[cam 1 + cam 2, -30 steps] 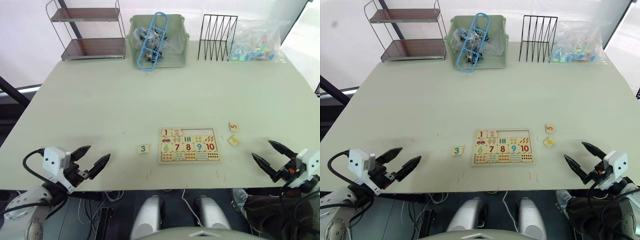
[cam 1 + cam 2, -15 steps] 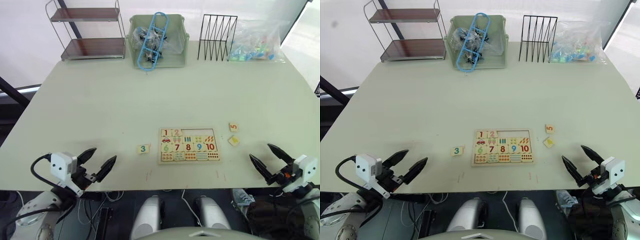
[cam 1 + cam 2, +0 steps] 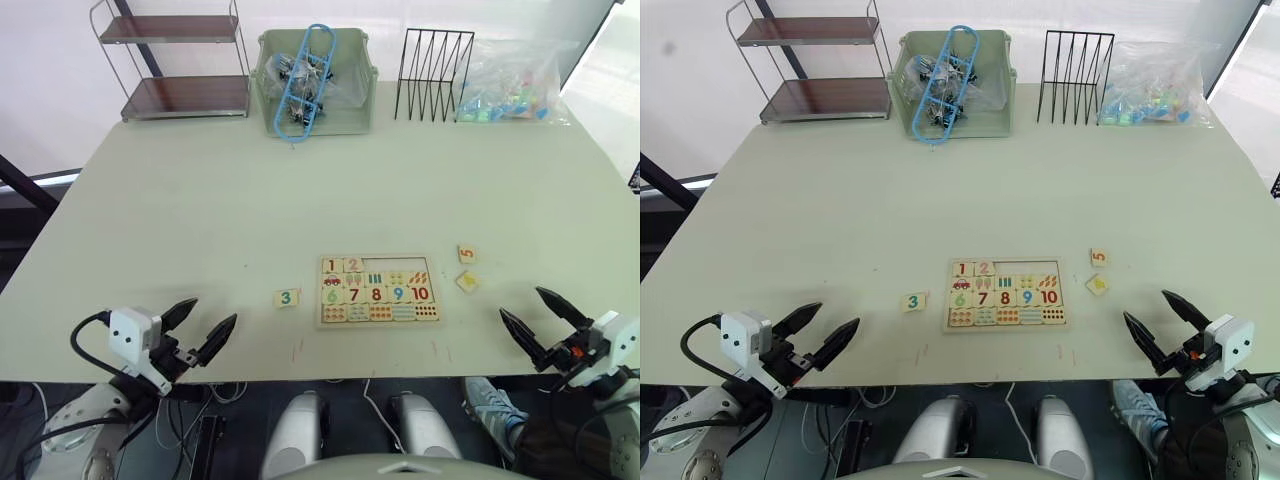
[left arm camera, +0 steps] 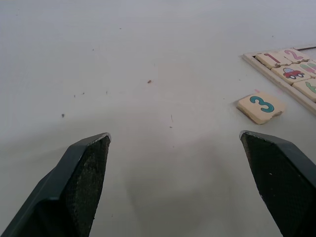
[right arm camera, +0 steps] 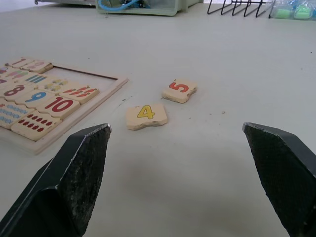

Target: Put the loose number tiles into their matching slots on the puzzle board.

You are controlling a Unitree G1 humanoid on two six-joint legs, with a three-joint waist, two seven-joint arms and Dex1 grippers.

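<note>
Pale-wood framed board (image 3: 379,291) lay flat on the matte table (image 3: 300,190), square tiles 3 (image 3: 287,297), 4 (image 5: 146,115), 5 (image 5: 179,90) loose beside it, left gripper (image 3: 200,327) and right gripper (image 3: 540,321) spread wide, empty.

A pale table (image 3: 200,190) carried the puzzle board (image 3: 378,291) near its front edge. Loose tiles 3 (image 3: 287,297), 4 (image 3: 467,281) and 5 (image 3: 467,254) lay beside it. A shelf (image 3: 180,62), bin (image 3: 315,70), wire rack (image 3: 433,60) and bag (image 3: 510,80) lined the back.
</note>
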